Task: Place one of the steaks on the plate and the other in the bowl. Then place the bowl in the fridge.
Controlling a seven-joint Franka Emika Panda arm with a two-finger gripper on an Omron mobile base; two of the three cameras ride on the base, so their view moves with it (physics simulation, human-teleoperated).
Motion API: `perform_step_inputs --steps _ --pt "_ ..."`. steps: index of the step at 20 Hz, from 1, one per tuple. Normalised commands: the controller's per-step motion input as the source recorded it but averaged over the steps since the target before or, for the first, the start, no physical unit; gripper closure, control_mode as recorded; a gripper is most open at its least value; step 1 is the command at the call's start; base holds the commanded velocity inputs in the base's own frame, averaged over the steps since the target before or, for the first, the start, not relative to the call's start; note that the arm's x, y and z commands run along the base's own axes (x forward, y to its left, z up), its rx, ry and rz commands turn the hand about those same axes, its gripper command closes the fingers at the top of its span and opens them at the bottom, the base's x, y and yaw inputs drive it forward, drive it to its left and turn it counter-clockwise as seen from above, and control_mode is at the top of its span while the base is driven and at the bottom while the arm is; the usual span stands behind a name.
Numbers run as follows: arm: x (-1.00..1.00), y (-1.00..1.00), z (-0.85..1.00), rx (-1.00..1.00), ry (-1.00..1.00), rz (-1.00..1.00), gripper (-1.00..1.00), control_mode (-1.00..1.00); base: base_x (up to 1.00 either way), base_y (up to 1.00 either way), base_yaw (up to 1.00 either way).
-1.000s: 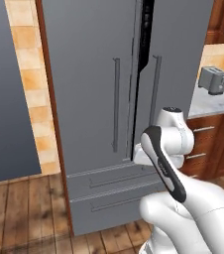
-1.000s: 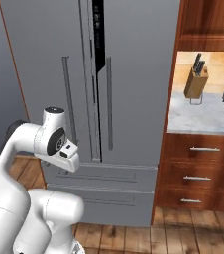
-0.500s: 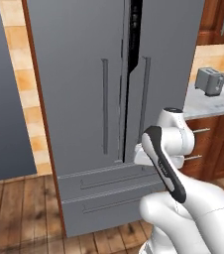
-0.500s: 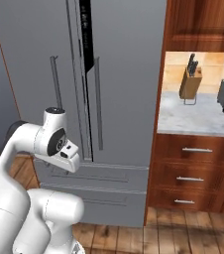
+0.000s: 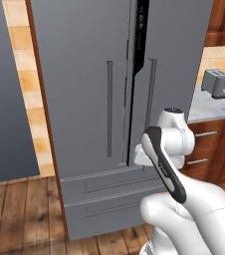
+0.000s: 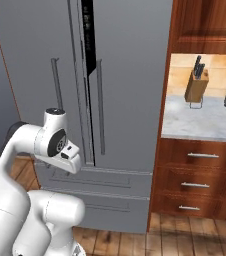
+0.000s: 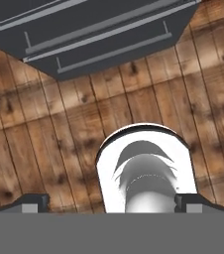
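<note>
base driven leftward, fridge [image 5: 84, 99] ajar

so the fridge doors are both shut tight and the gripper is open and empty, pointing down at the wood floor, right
Not quite: the fridge doors are not both shut tight. The left base view shows a dark gap between them, with the right-hand door slightly ajar. The rest holds: in the hand view the gripper is open and empty, pointing down at the wood floor.
</note>
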Motion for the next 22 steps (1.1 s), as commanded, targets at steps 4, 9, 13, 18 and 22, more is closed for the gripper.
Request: perform_step_inputs --steps 4,9,13,18,22 --pt "0.71 -0.25 0.13 -0.07 -0.20 0.10 -1.00 -1.00 0.00 0.00 0.00" --pt "0.98 -0.84 0.12 -0.15 -0.21 0.16 -1.00 -1.00 0.00 0.00 0.00" --pt "0.57 0.02 0.53 -0.13 -0.03 0.09 -1.00 -1.00 0.00 0.00 0.00" --pt "0.57 -0.02 0.42 0.01 -0.08 0.01 -1.00 -1.00 0.00 0.00 0.00" --pt "0.11 -0.08 -0.01 0.09 -0.03 0.00 -1.00 -1.00 0.00 0.00 0.00"
